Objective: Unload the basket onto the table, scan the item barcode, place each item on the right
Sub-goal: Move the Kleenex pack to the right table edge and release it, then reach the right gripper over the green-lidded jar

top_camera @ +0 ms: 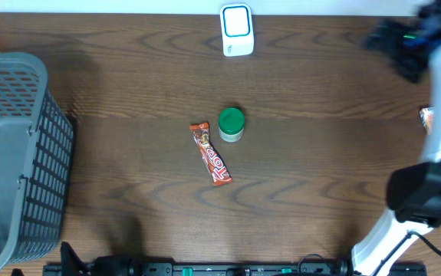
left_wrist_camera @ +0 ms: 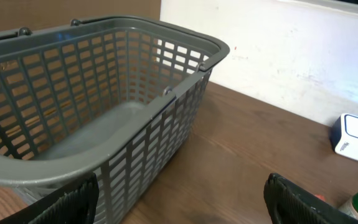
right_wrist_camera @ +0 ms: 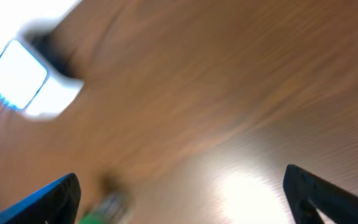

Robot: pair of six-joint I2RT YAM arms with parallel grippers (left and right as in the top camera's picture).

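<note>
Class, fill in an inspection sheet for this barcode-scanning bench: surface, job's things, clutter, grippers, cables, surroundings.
surface: dark wood-grain table, no spills seen.
job's things: white scanner at the far edge; red-wrapped snack bar lying flat mid-table; green-lidded jar upright, close beside the bar's far end, contact unclear.
clutter: grey mesh basket at the left edge, looks empty.
grippers: left gripper open, empty, facing the basket; right gripper open, empty, its view blurred.
cables: one dark lead at the bottom right corner.
surroundings: white wall behind the table.
</note>
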